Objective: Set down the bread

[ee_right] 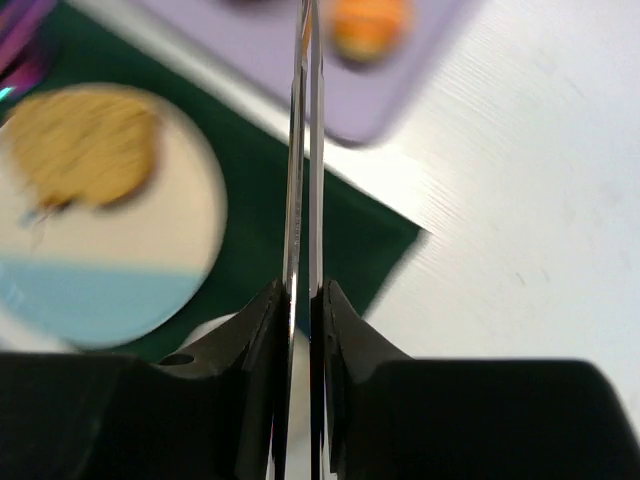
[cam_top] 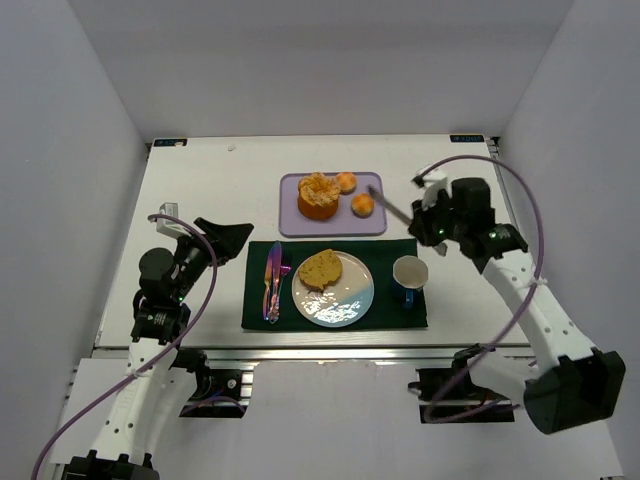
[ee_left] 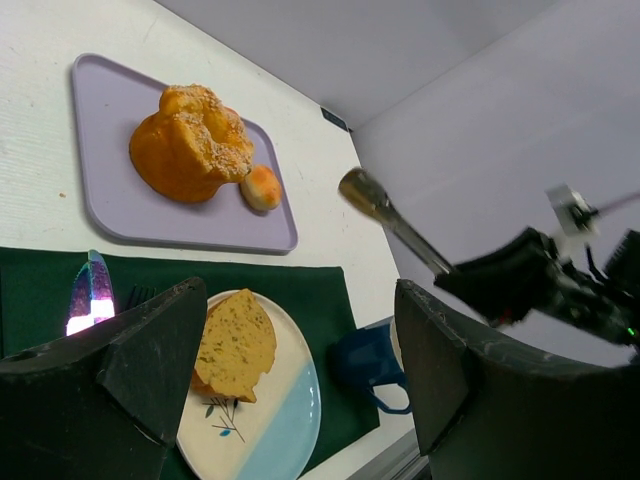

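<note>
The bread [cam_top: 320, 268], a flat tan slice with a darker crust, lies on the upper left of the cream-and-blue plate [cam_top: 348, 308]. It also shows in the left wrist view [ee_left: 235, 345] and, blurred, in the right wrist view [ee_right: 85, 150]. My right gripper [cam_top: 432, 213] is shut on metal tongs [cam_top: 392, 205], whose empty tips reach over the purple tray's right side, apart from the bread. In the right wrist view my right gripper [ee_right: 303, 290] squeezes the tongs [ee_right: 303, 150] nearly together. My left gripper [cam_top: 235, 238] is open and empty left of the placemat, and it also shows in its own wrist view [ee_left: 300, 292].
A purple tray [cam_top: 300, 226] behind the plate holds a large orange cake [cam_top: 318, 195] and two small buns [cam_top: 346, 181] [cam_top: 363, 205]. A dark green placemat [cam_top: 400, 312] carries the plate, iridescent cutlery [cam_top: 273, 282] on the left and a blue mug [cam_top: 409, 272] on the right.
</note>
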Tool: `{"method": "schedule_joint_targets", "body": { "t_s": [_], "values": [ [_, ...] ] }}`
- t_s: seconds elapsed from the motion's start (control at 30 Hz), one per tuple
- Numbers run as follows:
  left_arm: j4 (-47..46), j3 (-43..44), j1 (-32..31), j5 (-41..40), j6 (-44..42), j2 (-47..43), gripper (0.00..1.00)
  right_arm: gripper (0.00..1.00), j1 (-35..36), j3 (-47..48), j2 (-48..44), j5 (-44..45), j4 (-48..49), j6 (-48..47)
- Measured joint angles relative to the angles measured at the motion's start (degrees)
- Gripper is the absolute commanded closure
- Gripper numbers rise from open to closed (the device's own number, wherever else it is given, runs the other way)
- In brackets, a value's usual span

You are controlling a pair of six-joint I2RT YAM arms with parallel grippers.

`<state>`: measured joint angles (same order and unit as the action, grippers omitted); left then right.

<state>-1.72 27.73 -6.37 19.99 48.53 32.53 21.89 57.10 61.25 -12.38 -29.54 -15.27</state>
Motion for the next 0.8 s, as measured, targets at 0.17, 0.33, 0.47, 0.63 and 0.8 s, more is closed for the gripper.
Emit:
{"method": "schedule_joint_targets", "body": {
  "t_s": [0.17,0.33,0.47,0.63,0.8],
  "values": [
    [-0.2,-0.1,0.0,0.0,0.0,-0.2,0.15,1.0,-20.4,0.9,9.2,1.2,4.1,10.8],
    [-1.4,-1.0,0.0,0.5,0.2,0.0,0.15,0.93,-29.8,-2.7,18.7,3.8,11.5,12.7],
    [-1.6,-1.1,0.0,0.9,0.3,1.1,0.15,0.73,-29.5,-7.0,24.4,5.7,16.1,12.3],
    [-0.8,-1.0,0.0,0.9,0.2,1.3,0.15,0.39,-30.1,-9.2,26.8,7.0,19.6,11.2],
    [0.2,-1.0,0.0,0.9,0.1,0.6,0.15,0.31,-32.5,-10.1,26.7,5.7,19.1,8.6]
  ]
}}
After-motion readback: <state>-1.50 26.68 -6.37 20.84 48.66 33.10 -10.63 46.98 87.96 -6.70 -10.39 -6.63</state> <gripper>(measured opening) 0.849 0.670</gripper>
